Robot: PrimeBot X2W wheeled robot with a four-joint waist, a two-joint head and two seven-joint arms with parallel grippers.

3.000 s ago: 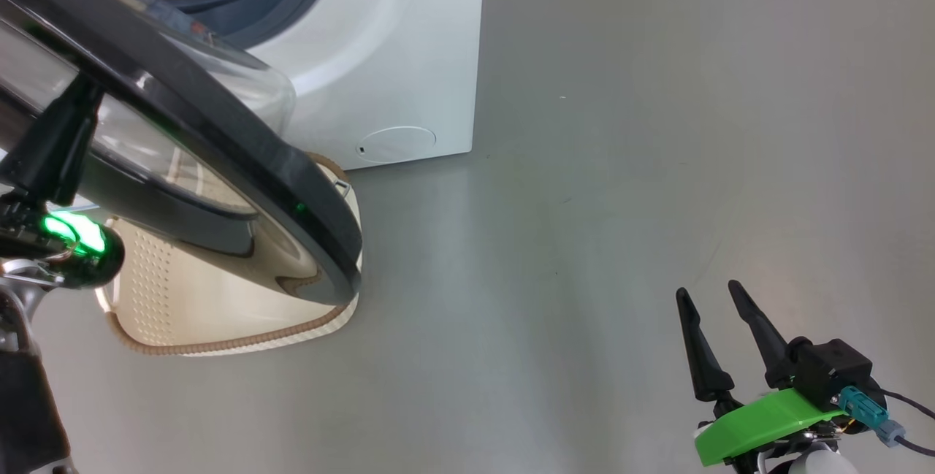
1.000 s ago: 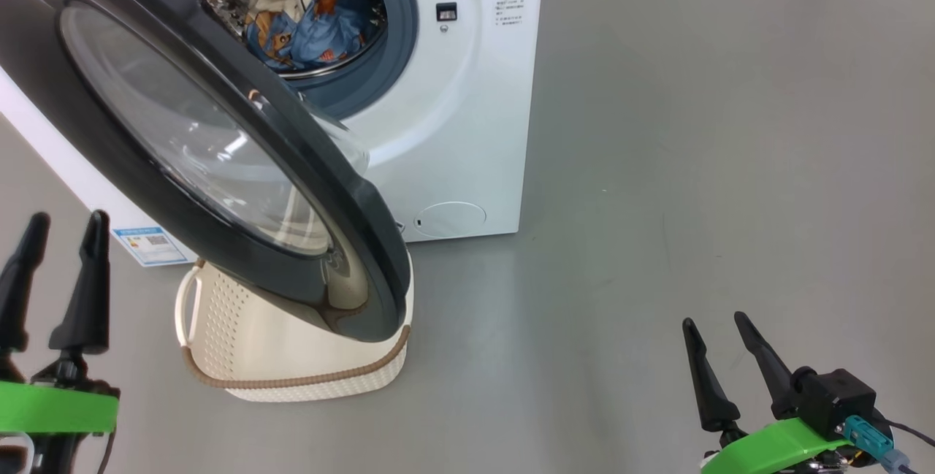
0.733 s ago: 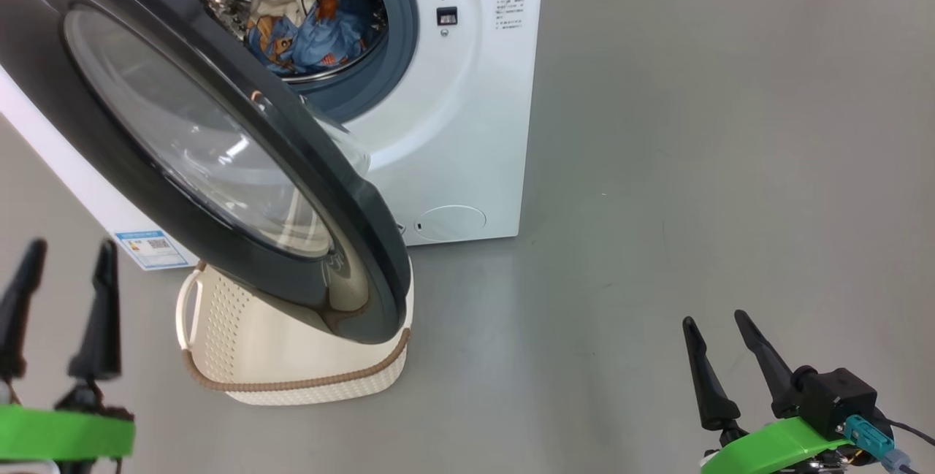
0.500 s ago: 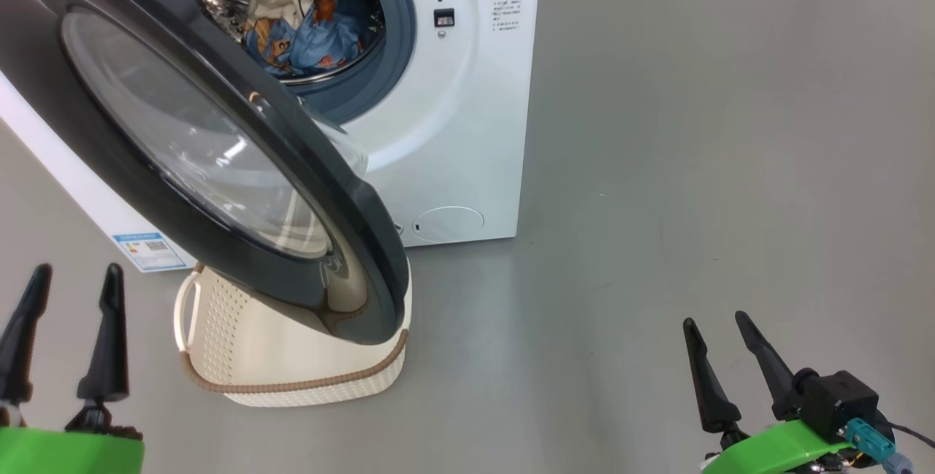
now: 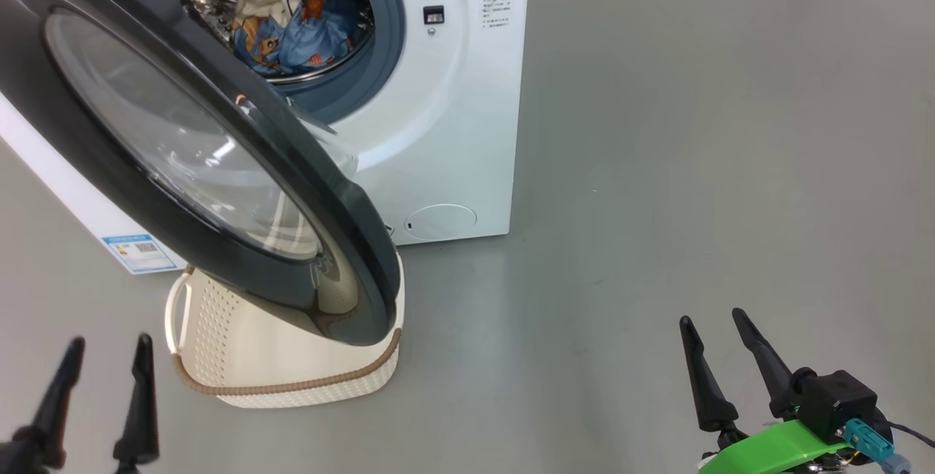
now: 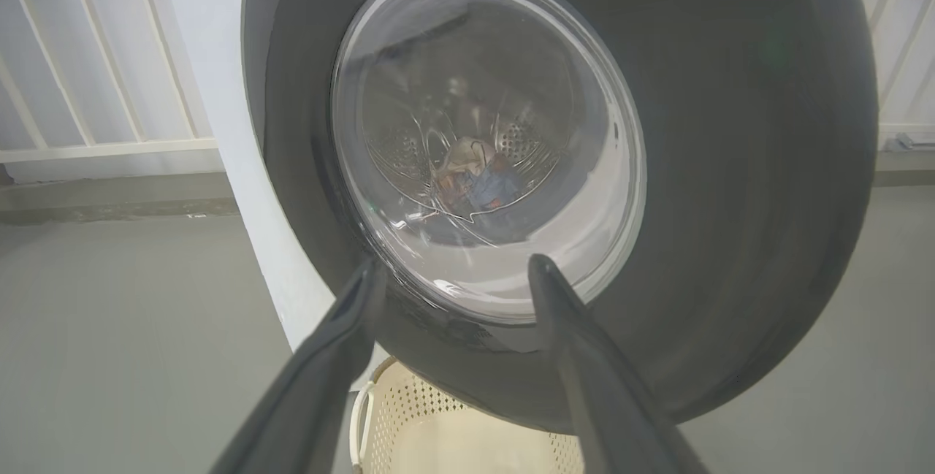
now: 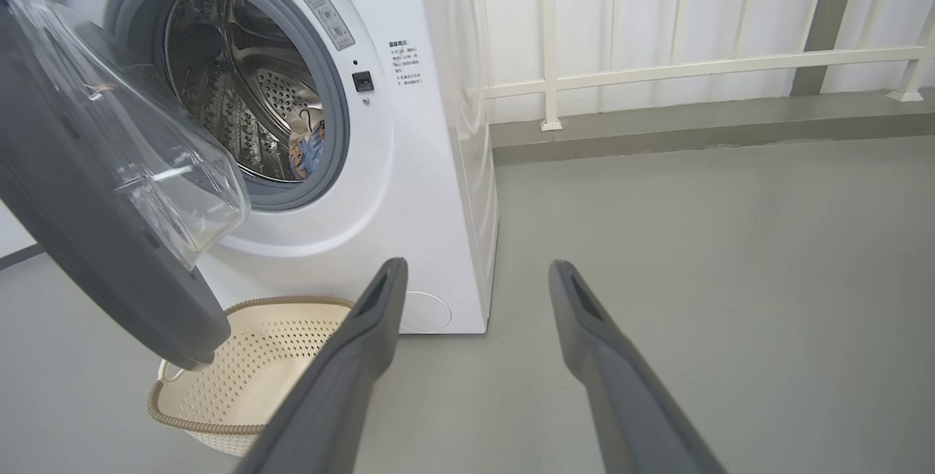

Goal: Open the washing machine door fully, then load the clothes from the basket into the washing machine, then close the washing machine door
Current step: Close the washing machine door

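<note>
Nothing here comes through legibly. The washing machine point(image 5: 445, 116) carries a blue label sticker point(image 5: 139, 252) low on its left side, a small block of print point(image 5: 495, 6) right of the drum opening, and a grey sticker point(image 7: 323, 11) on the opening's rim, all too small to read.

This is a plain utility or test space set up for laundry, closer to a lab corner or an enclosed balcony than to a furnished room. A white front-loading washing machine point(image 7: 431, 167) stands free on a wide, smooth grey floor point(image 5: 694, 131), with a blue label sticker point(image 5: 139, 251) low on its front panel. A cream plastic laundry basket point(image 7: 292, 328) sits on the floor just in front of it. Behind the machine a low grey kerb point(image 7: 694, 129) runs along the wall, carrying a white metal railing point(image 7: 548, 36) of upright bars against pale panelling
</note>
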